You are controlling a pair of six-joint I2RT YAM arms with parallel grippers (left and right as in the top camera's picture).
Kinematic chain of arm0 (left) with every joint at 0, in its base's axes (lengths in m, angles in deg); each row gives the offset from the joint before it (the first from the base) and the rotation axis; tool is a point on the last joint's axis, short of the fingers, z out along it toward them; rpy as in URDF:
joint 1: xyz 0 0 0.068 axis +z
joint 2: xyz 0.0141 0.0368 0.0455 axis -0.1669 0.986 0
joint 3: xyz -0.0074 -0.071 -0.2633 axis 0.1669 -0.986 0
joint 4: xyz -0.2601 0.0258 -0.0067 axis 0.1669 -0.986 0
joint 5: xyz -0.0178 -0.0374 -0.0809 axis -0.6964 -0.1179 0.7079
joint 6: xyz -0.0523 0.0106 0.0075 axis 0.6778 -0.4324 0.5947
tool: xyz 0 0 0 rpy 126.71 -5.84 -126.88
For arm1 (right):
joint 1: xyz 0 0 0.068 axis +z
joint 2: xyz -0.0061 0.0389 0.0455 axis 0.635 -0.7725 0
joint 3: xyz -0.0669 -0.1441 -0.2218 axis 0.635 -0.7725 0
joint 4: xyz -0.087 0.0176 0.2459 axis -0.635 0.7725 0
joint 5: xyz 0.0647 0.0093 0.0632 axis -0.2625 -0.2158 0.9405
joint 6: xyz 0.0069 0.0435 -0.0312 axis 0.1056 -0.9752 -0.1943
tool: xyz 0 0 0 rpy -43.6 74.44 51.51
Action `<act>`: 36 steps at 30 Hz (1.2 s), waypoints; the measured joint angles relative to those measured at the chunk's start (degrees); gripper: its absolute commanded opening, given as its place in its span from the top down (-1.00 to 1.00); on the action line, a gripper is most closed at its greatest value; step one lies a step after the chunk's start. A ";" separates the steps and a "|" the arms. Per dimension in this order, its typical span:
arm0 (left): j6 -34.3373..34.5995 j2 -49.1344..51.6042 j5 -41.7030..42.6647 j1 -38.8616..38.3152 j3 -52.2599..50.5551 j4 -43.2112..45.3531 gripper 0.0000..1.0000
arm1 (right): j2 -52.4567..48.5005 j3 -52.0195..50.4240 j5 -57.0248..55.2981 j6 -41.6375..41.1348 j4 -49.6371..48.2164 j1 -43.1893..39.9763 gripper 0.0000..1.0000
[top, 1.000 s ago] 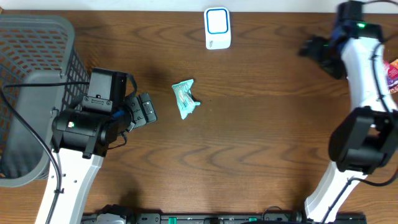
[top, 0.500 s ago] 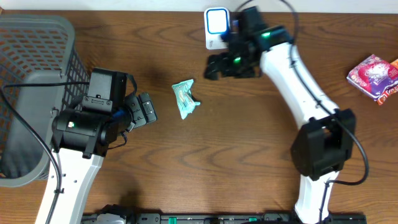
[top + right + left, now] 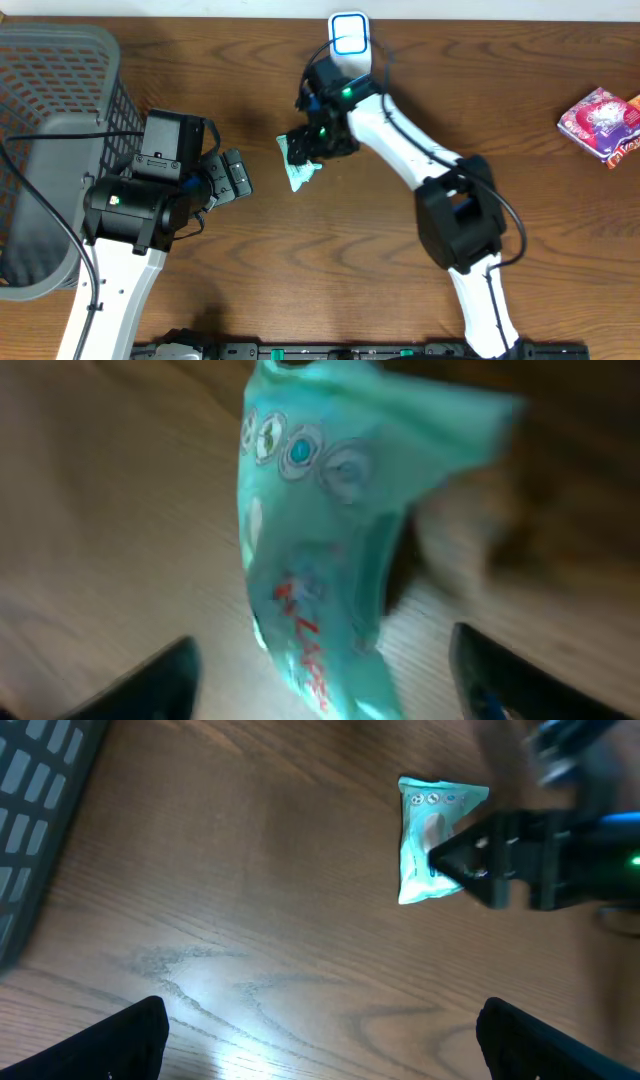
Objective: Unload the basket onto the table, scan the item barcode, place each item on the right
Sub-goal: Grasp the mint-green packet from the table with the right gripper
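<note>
Surface (image 3: 400,250) of dark wood fills the frame, with grey basket (image 3: 60,90) at far left, left hand (image 3: 237,173) left of centre spread wide and empty, right hand (image 3: 308,148) just above centre spread astride the teal packet (image 3: 297,174) lying on the wood, white scanner (image 3: 350,45) at top centre.

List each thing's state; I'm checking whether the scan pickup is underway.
Packet: lying on table, between right jaws.
Right gripper: open, astride packet.
Left gripper: open, holding nothing.
Scanner: untouched, at far edge.
Pink pack: untouched, far right.
Basket: upright, left.
</note>
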 measured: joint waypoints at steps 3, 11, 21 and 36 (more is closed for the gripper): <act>0.00 0.00 0.00 0.00 0.00 -0.02 -0.95 | -0.59 -0.02 -0.04 -0.13 0.22 1.05 0.47; 0.00 0.00 0.00 0.00 0.00 -0.02 -0.96 | -0.02 0.02 -2.95 -0.96 1.29 0.70 0.97; 0.00 0.00 0.00 0.00 0.00 -0.02 -0.96 | 5.90 0.68 -21.97 -1.20 7.48 -0.50 0.97; 0.00 0.00 0.00 0.00 0.00 0.00 -0.96 | 6.03 0.72 -32.15 -9.18 10.86 -0.35 0.29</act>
